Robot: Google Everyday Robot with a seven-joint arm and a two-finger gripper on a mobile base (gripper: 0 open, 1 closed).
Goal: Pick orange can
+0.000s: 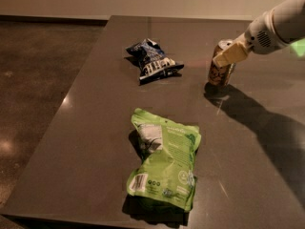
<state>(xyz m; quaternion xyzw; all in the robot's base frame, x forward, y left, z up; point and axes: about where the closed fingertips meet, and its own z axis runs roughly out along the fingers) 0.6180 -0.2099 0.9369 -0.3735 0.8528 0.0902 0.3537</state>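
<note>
The orange can (219, 73) stands upright at the table's right side, its silver top just showing. My gripper (224, 55) comes in from the upper right on a white arm (279, 25) and is shut on the can's upper part. One pale finger (230, 55) lies across the can's front and the other is hidden behind it. The can's base seems slightly above its shadow on the dark table (95, 128).
A dark blue chip bag (152, 61) lies left of the can. A green chip bag (164, 163) lies near the table's front edge. The table's left edge drops to a brown floor (38, 80).
</note>
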